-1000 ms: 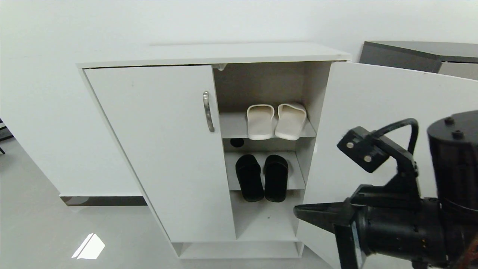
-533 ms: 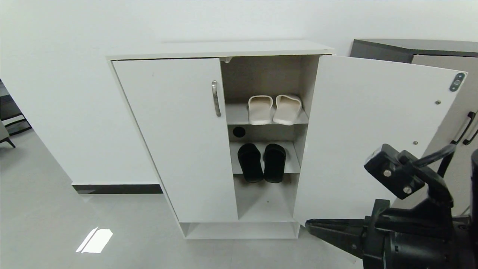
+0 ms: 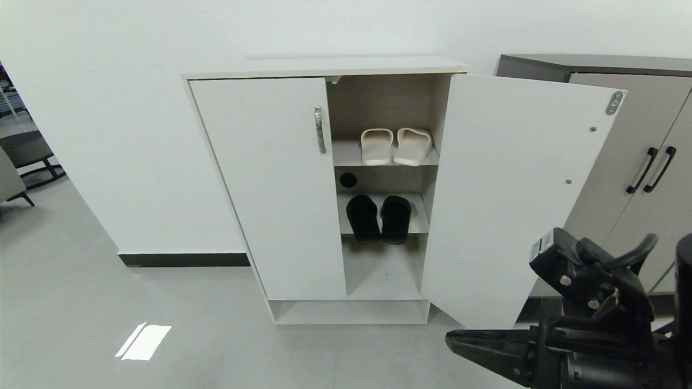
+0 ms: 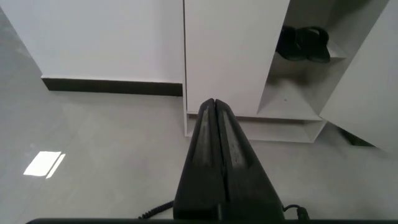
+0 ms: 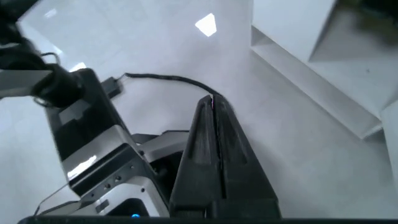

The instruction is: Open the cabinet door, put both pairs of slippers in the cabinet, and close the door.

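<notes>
The white cabinet [image 3: 270, 178] stands against the wall with its left door shut and its right door [image 3: 508, 194] swung wide open. A pair of white slippers [image 3: 396, 146] lies on the upper shelf. A pair of black slippers [image 3: 378, 218] lies on the shelf below, also seen as black slippers [image 4: 305, 43] in the left wrist view. My right gripper [image 3: 453, 340] hangs low in front of the open door, shut and empty, well clear of the cabinet. My left gripper [image 4: 214, 104] is shut too, empty, over the floor before the cabinet's base [image 4: 249, 127].
A grey cabinet [image 3: 643, 162] with black handles stands right behind the open door. A chair [image 3: 21, 162] is at the far left. Smooth grey floor [image 3: 162, 313] lies in front, with the cabinet's bottom edge [image 5: 323, 68] in the right wrist view.
The head view has drawn back from the cabinet, which now looks smaller and farther off. My right gripper sits lower in the picture. The slippers and doors stand as before.
</notes>
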Robot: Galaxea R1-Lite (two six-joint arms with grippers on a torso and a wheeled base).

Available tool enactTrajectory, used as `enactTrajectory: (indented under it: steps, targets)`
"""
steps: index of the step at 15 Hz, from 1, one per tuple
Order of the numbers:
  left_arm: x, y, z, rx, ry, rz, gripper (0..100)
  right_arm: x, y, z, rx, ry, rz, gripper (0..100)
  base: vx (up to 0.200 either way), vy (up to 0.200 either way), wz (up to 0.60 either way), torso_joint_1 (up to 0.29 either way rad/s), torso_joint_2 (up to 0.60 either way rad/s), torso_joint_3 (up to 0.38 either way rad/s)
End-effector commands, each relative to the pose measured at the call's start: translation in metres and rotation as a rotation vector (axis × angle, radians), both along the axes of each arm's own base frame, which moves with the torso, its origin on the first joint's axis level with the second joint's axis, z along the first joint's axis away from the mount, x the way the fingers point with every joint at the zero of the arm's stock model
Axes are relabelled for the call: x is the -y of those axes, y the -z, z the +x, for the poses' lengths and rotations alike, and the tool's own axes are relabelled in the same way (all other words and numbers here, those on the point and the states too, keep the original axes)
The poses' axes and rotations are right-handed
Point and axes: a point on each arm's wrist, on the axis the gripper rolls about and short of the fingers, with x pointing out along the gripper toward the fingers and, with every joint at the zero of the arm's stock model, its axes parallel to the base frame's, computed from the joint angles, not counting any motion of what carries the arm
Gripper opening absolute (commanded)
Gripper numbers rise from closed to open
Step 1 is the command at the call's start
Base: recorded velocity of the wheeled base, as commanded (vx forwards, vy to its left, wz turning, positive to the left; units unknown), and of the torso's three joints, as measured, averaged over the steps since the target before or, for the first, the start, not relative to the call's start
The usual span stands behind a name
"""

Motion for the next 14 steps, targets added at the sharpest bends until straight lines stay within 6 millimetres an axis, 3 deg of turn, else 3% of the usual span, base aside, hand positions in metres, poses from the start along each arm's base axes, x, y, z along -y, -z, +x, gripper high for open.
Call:
enactTrajectory:
  steps: [1,5,8,14]
  targets:
    - [0.0000,0.0000,0.0001,-0.002,0.000,-0.001,0,-0.0022,0.0042,0.0017,-0.011,0.001,-0.016,0,0.000,0.000,0.00,0.000,0.00,0.000]
    - [0.0000,0.0000,0.0001,-0.002,0.000,-0.001,0,-0.0021,0.0047,0.0021,-0.012,0.004,-0.019,0,0.000,0.000,0.00,0.000,0.00,0.000]
    - [0.0000,-0.0004,0.0000,0.000,0.000,0.000,0,-0.0037,0.0063,0.0032,-0.017,0.004,-0.025,0,0.000,0.000,0.00,0.051,-0.21,-0.211]
    - [0.0000,0.0000,0.0001,-0.002,0.000,-0.001,0,-0.0036,0.0055,0.0032,-0.015,0.005,-0.023,0,0.000,0.000,0.00,0.165,-0.48,-0.294]
